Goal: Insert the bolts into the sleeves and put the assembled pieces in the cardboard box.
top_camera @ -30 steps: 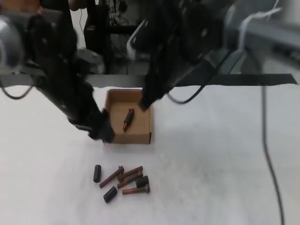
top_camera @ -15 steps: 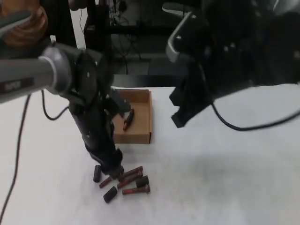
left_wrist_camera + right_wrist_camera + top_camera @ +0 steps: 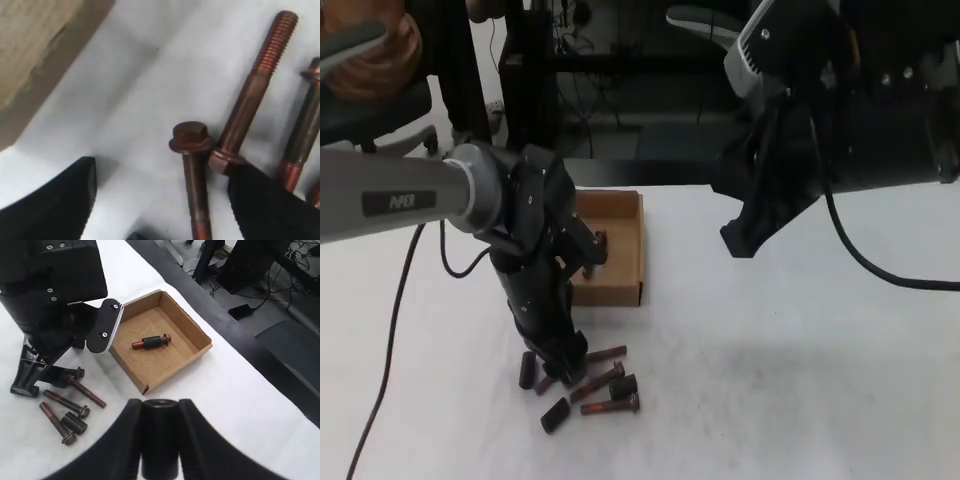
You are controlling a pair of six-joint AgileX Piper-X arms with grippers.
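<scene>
Left wrist view: the left gripper (image 3: 162,175) is seen low over the white bench (image 3: 150,75) with its jaws spread wide, its dark fingers (image 3: 55,205) set at the lower left and lower right of the frame. Between them a hex-headed bolt (image 3: 192,150) is found, its head near the centre of the frame and its shank running down to the bottom edge. Its long axis is thus laid across the line on which the jaws would close, and it sits nearer the lower-right finger than the lower-left one. A second bolt (image 3: 250,95) is slanted from its threaded tip at the upper right down to a head just beside the first bolt's shank and the lower-right finger; whether it touches them cannot be told. It is judged that this one could be nudged or caught in the same closing. A corner of the cardboard box (image 3: 35,50) is seen at the upper left. In the right wrist view the right gripper (image 3: 160,412) is closed narrowly on a dark sleeve (image 3: 160,450) at the bottom centre, well apart from the loose bolts at the lower left, so the left arm is the nearer. One assembled piece (image 3: 151,341) is lying in the box at mid-frame.
</scene>
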